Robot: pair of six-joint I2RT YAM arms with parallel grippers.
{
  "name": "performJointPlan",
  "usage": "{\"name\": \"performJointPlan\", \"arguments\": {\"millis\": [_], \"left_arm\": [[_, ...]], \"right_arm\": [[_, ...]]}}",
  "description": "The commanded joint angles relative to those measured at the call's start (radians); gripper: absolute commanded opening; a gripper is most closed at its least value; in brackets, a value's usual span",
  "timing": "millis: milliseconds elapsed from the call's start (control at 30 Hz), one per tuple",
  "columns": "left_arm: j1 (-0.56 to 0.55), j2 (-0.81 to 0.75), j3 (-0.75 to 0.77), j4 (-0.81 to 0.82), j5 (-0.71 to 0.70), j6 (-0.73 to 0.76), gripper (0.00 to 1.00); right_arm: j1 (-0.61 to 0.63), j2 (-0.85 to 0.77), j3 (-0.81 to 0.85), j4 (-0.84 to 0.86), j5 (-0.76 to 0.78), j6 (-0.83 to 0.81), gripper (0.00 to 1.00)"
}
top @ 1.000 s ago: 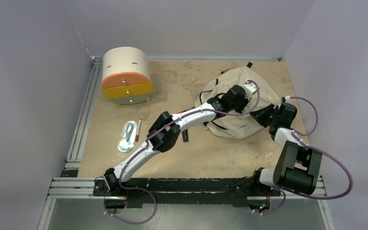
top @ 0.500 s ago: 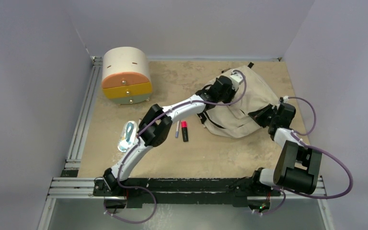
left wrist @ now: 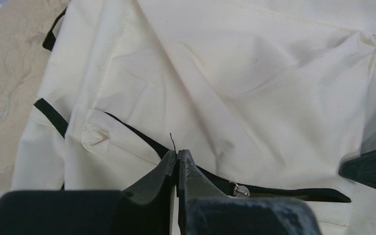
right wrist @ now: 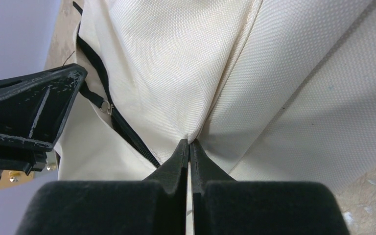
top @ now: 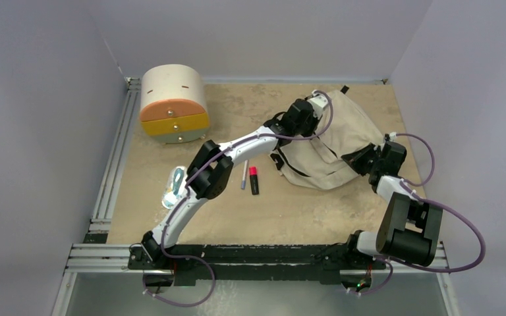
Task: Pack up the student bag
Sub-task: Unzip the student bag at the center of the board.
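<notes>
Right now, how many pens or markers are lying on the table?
2. A thin pale pen and a red-and-black marker lie side by side just left of the backpack. The left arm covers some of the table, so others may be hidden.

Left of student bag (top: 337, 146), marker (top: 253, 180)

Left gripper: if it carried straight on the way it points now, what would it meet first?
The backpack. The left gripper, jaws shut, sits right at its black zipper, and cream fabric fills the wrist view just beyond. Depth is hard to judge, but nothing else seems to lie between.
</notes>
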Motion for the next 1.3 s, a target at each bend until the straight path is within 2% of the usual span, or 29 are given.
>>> {"name": "performJointPlan", "arguments": {"millis": [0,233,333,500,633,800,900,967,1033,1100,1200,1267], "left_arm": [[0.046,-0.04,0.07,0.041,-0.045,0.065,0.0],[0.112,0.005,0.116,0.166,-0.005,0.168,0.0],[0.148,0.05,0.164,0.194,0.006,0.171,0.0],[0.185,0.082,0.15,0.296,0.004,0.203,0.0],[0.207,0.1,0.165,0.299,-0.008,0.202,0.0],[0.214,0.058,0.111,0.303,0.01,0.186,0.0],[0.214,0.005,0.037,0.294,0.087,0.14,0.0],[0.214,-0.038,-0.011,0.28,0.142,0.073,0.1],[0.215,-0.08,-0.063,0.272,0.2,0.025,0.24],[0.212,-0.114,-0.103,0.26,0.234,-0.027,0.32],[0.212,-0.13,-0.104,0.181,0.271,-0.106,0.41],[0.212,-0.142,-0.111,0.142,0.275,-0.189,0.46]], "right_arm": [[-0.004,-0.004,-0.009,-0.021,0.01,-0.027,0.0],[-0.004,-0.027,0.009,-0.067,0.012,-0.042,0.0],[-0.004,-0.055,0.007,-0.09,0.031,-0.04,0.0],[-0.006,-0.087,0.002,-0.125,0.06,-0.028,0.0],[-0.02,-0.146,-0.013,-0.171,0.12,-0.004,0.0],[-0.035,-0.24,-0.023,-0.193,0.165,0.022,0.0],[-0.035,-0.253,0.002,-0.215,0.168,0.005,0.0],[-0.035,-0.26,0.018,-0.235,0.175,-0.013,0.0],[-0.035,-0.277,0.032,-0.25,0.181,-0.027,0.08],[-0.035,-0.299,0.047,-0.267,0.189,-0.034,0.19],[-0.035,-0.332,0.073,-0.282,0.187,-0.045,0.4],[-0.036,-0.341,0.095,-0.271,0.195,-0.052,0.49]]}}
